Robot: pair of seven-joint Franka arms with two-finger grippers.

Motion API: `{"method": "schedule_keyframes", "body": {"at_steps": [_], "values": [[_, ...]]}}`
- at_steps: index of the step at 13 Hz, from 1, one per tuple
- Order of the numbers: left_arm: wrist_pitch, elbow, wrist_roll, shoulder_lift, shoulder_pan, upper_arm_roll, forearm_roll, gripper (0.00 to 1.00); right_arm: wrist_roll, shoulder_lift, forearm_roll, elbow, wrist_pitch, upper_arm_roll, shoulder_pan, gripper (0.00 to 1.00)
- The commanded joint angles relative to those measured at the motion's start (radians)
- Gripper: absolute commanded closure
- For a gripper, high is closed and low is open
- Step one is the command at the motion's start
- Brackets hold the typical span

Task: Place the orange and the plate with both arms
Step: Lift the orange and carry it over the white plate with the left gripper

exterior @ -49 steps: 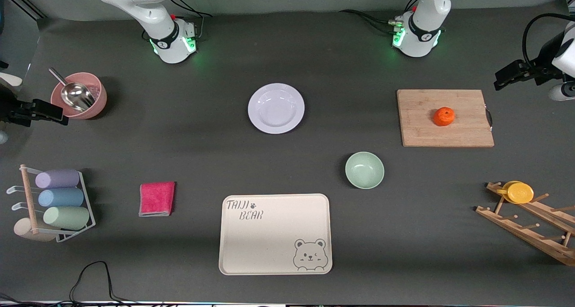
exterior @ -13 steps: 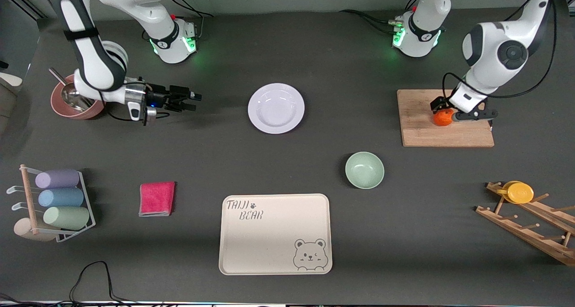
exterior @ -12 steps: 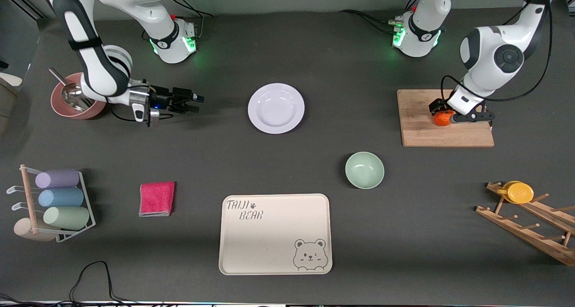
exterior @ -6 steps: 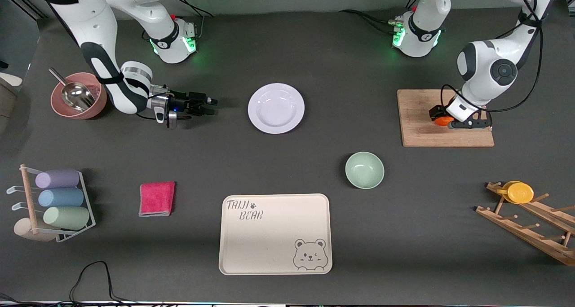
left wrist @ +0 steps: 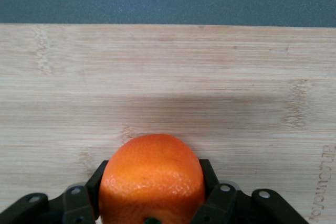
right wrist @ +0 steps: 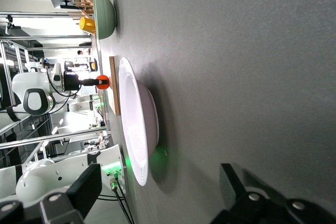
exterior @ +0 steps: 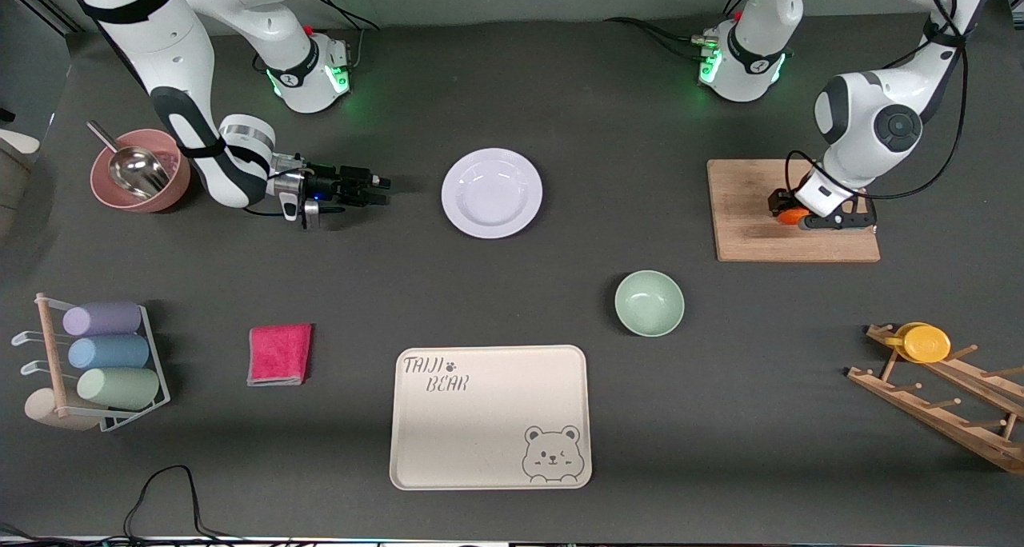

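Front view: plate point(exterior: 491, 193) lies flat on the surface, well apart from cutting board point(exterior: 796, 210) toward the right arm's end. Right gripper point(exterior: 382, 189) sits low beside the plate, short of its rim. Left gripper point(exterior: 792, 213) is down on the board, over the orange point(exterior: 789, 217).

Left wrist view: left gripper point(left wrist: 152, 203) pinches the orange point(left wrist: 152, 177), fingers point(left wrist: 216, 195) pressed on both sides, fruit on the board point(left wrist: 168, 77).

Right wrist view: right gripper point(right wrist: 160, 192) spread wide, plate point(right wrist: 137, 121) just ahead, untouched.

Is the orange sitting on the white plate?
No, the orange sits on the wooden board, pinched in the left claw.
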Motion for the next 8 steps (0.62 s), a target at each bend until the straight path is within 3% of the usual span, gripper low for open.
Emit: {"method": "schedule_keyframes", "body": {"at_steps": [1,3,4,5,8], "values": [[-0.079,0.015,-0.044,-0.075,-0.006,-0.006,0.005,1.00,0.033,0.002,0.012,0.007,-0.008,-0.007,0.011,0.28],[-0.232,0.045,-0.101,-0.196,-0.024,-0.015,0.005,1.00,0.031,0.004,0.004,0.009,-0.007,-0.007,0.011,0.41],[-0.370,0.096,-0.124,-0.260,-0.053,-0.015,0.005,1.00,0.028,0.005,-0.009,0.011,-0.007,-0.007,0.008,0.46],[-0.558,0.184,-0.159,-0.314,-0.078,-0.018,0.005,1.00,0.019,0.008,-0.014,0.015,-0.007,-0.007,0.005,0.53],[-0.993,0.508,-0.180,-0.365,-0.091,-0.057,-0.004,1.00,0.011,0.011,-0.016,0.015,-0.007,-0.007,0.004,0.54]]}}
